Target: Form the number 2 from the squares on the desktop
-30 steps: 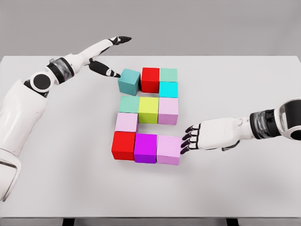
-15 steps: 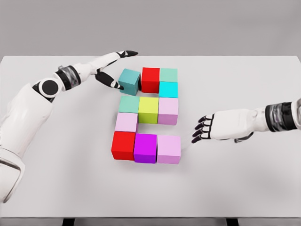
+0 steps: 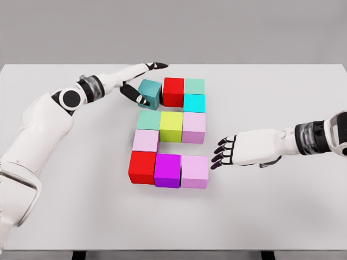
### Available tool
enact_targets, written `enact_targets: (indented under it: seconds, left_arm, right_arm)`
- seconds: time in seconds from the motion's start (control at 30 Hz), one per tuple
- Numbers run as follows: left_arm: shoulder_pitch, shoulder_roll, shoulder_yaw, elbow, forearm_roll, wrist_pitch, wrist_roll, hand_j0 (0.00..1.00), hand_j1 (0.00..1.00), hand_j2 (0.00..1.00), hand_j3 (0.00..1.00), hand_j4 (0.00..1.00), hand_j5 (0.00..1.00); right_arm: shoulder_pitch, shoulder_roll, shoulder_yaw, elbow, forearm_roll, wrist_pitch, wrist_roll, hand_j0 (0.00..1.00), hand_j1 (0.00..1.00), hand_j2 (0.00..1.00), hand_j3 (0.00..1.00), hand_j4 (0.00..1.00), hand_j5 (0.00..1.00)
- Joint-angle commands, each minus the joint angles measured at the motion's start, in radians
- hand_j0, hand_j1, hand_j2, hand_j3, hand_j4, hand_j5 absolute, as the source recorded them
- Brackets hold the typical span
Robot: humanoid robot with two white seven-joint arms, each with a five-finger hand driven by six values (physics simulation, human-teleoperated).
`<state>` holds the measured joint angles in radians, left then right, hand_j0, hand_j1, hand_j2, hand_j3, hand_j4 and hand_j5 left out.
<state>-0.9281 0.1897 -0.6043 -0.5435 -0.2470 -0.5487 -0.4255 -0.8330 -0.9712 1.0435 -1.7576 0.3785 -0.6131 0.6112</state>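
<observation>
left robot hand: I'm seeing the left robot hand [image 3: 142, 81] reaching in from the left at the far end of the layout, fingers spread and grasping nothing; thumb is pressing against the near-left face of the teal block [image 3: 149, 93], index finger is pointing past its far edge.
teal block: sitting twisted out of line, its right corner touching the red block [image 3: 173, 91] just right of that robot hand.
top row: red block, then a pale green block [image 3: 194, 85] at the far right, with a cyan block [image 3: 194, 102] directly in front of it.
middle row: lying on the near side of the left robot hand; I'm reading mint block [image 3: 148, 119], yellow-green block [image 3: 171, 125], light pink block [image 3: 194, 127], all touching side by side.
link: a pale pink block [image 3: 145, 140] is sitting below the mint one, on the left column.
bottom row: second red block [image 3: 142, 167], magenta block [image 3: 167, 170], lilac block [image 3: 194, 171], running in a line toward the right robot hand.
right robot hand: right robot hand [image 3: 226, 152] is coming in from the right, fingers released and loosely fanned, holding nothing; fingertips are hovering just right of the lilac block, I can't tell whether they're touching it.
tabletop: white tabletop [image 3: 282, 206] is carrying everything.
</observation>
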Motion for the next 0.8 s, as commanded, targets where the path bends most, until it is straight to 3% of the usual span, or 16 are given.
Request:
enact_targets:
  seconds: [0.0,0.23,0.77]
  left_arm:
    - [0.000,-0.012,0.003,0.016,-0.021,0.004,0.027,1.00,1.00,1.00,1.00,1.00,1.00]
    - [-0.017,-0.033,0.003,0.059,-0.025,0.016,0.036,1.00,1.00,1.00,1.00,1.00,1.00]
    - [-0.025,-0.039,0.014,0.059,-0.020,0.007,0.039,1.00,1.00,1.00,1.00,1.00,1.00]
  right_arm:
    - [0.000,0.003,0.000,0.000,-0.004,0.002,0.000,1.00,1.00,1.00,1.00,1.00,1.00]
    - [-0.002,0.011,0.001,0.000,-0.004,0.002,0.000,1.00,1.00,1.00,1.00,1.00,1.00]
    - [-0.005,0.012,0.001,0.000,-0.004,0.002,0.000,1.00,1.00,1.00,1.00,1.00,1.00]
